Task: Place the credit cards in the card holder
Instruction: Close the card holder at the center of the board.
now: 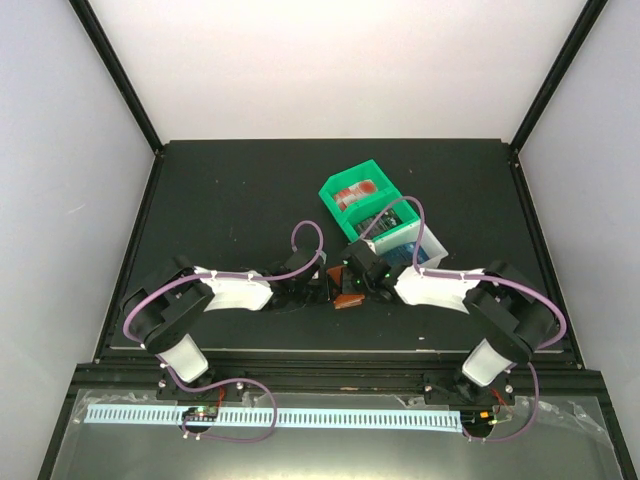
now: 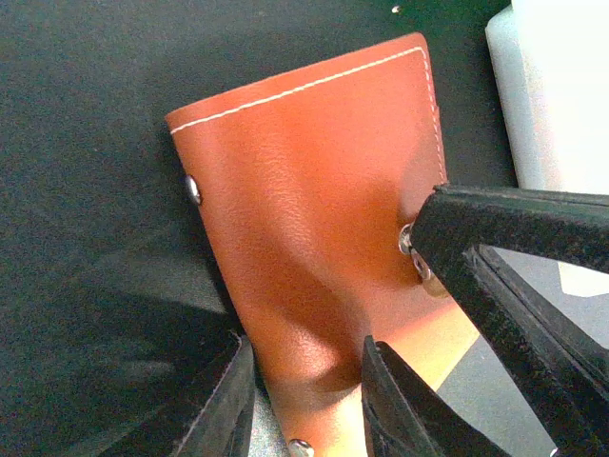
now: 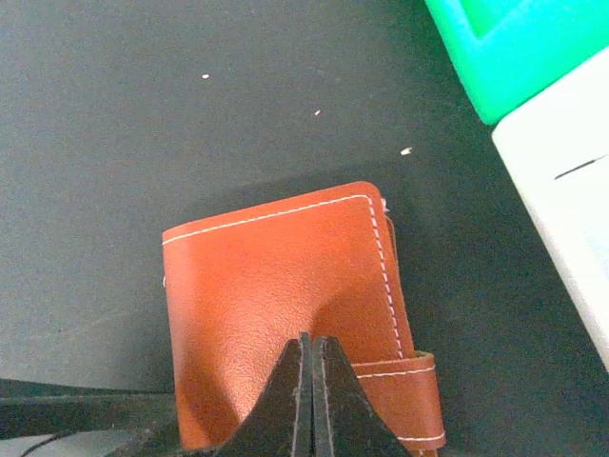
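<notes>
The top view shows both bins together. The green bin (image 1: 345, 175) is of bright plastic with straight walls, and red credit cards (image 1: 358, 191) lie in it. In its nearer part lie dark pieces with light print, too small to read. The white bin (image 1: 435, 245) touches the near right side of the green bin. The card holder (image 1: 348, 299) lies on the dark table (image 1: 230, 200) just on the near side of the green bin, between the two arms. In that view it is only a small brown patch.

The wrist views give its details. It is a rectangle of smooth orange-brown leather with a fine grain, and white stitching runs along its edges. The right wrist view shows a narrow strap (image 3: 404, 367) wrapped around one side. The left wrist view instead shows round metal studs (image 2: 193, 188) on its edges.

The left gripper (image 2: 306, 357) has its two black fingers (image 2: 228, 400) apart by about half the width of the holder, one at its edge and the other over its face. The right gripper (image 3: 306, 345) has its fingers pressed together into one point. The tips rest on the leather face. It cannot be told whether they pinch anything.
</notes>
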`<state>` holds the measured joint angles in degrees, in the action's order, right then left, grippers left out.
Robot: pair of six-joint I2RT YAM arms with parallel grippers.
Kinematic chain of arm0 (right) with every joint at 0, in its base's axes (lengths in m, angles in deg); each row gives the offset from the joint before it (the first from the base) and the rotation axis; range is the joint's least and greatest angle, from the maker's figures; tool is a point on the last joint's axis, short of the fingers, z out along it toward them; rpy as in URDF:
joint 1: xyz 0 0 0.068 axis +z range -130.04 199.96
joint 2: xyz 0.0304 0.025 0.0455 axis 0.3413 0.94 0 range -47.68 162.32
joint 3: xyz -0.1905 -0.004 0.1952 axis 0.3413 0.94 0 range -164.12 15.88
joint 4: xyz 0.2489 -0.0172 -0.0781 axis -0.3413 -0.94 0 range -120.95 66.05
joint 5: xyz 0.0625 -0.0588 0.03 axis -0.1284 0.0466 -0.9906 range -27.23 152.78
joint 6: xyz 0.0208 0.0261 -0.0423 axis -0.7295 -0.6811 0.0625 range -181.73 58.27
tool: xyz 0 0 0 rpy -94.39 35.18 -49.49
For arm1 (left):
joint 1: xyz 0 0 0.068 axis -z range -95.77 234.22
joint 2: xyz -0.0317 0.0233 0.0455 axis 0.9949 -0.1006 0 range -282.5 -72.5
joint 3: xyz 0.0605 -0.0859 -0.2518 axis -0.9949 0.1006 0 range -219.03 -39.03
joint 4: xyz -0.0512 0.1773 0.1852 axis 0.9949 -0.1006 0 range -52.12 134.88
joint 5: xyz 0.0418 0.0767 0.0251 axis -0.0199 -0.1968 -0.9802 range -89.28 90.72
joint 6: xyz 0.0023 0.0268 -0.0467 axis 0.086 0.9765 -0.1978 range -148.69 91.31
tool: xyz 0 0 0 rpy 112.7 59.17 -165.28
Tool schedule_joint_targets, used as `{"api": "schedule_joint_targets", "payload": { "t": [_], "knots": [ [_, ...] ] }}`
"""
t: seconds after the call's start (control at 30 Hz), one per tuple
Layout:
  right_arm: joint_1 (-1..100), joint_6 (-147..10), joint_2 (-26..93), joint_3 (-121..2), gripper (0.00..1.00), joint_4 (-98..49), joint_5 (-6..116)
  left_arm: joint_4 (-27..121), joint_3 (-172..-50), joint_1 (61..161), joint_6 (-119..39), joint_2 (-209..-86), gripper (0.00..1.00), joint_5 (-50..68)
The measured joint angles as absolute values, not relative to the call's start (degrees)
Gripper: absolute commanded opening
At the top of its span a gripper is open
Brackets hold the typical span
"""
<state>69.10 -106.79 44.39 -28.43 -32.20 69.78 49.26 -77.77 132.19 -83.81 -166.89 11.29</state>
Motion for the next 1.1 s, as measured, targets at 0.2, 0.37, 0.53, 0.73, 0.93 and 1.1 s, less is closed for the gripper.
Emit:
{"api": "schedule_joint_targets", "payload": {
  "t": [0.2,0.37,0.53,0.73,0.93,1.1],
  "knots": [
    [69.1,-106.6,44.7,-28.8,0.01,-31.7,70.2,49.7,-77.5,132.1,-83.8,-166.9,0.33,11.3],
    [68.2,-105.3,42.2,-28.3,0.01,-32.9,69.3,50.4,-77.1,131.8,-83.8,-166.9,0.33,11.5],
    [66.7,-104.3,40.7,-28.3,0.01,-33.1,68.5,51.0,-76.8,131.8,-83.8,-166.8,0.33,11.6],
    [66.5,-103.7,42.7,-28.3,0.01,-32.5,67.2,51.4,-76.6,131.8,-83.8,-166.8,0.33,11.7],
    [66.4,-103.4,44.7,-28.4,0.01,-30.7,65.6,51.7,-76.4,131.5,-83.8,-166.8,0.33,12.2],
    [66.4,-103.3,45.1,-28.5,0.01,-29.7,65.6,51.8,-76.4,131.4,-83.8,-166.8,0.33,12.3]
  ]
}}
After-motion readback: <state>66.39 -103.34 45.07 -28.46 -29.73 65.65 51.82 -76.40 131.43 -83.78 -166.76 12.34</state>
